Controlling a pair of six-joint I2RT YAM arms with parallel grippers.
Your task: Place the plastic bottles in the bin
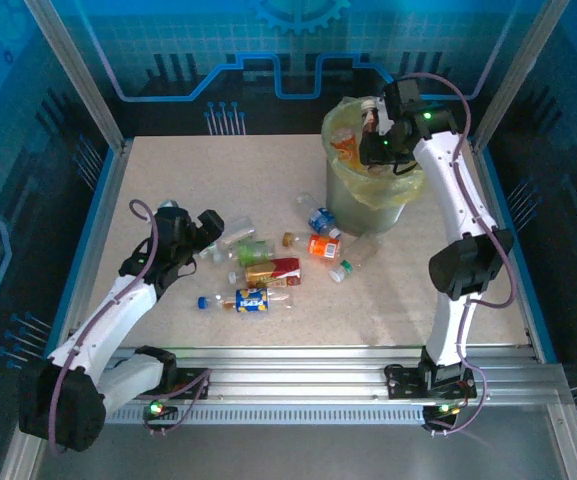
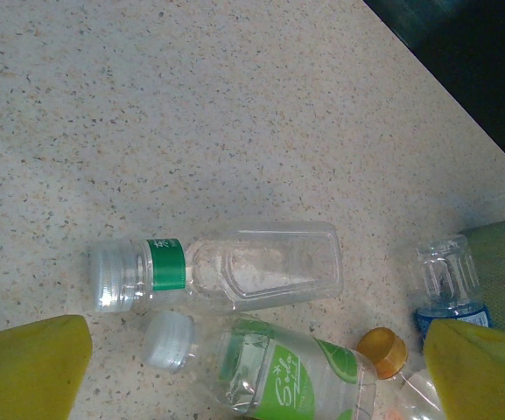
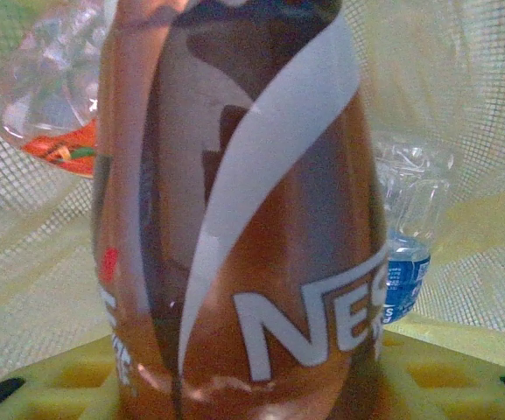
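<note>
The right pincer (image 1: 378, 125) clamps a brown-labelled bottle (image 3: 234, 210) over the bin (image 1: 363, 205).
The left pincer (image 2: 254, 366) gapes wide above a green-banded bottle (image 2: 234, 273); speckled table (image 2: 191, 105), blue walls (image 1: 168, 40) beyond.

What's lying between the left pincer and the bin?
Scattered plastic bottles, top view: a green-labelled one by the left pincer, an orange-labelled one near the bin.

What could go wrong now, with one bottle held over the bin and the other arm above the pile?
1. The right tool holds the brown-labelled bottle over the bin, near its far rim; dropped there, it might bounce out.
2. The open left tool hovers over the green-banded clear bottle, with a green-labelled bottle right beside it; closing might catch both or knock one away.
</note>
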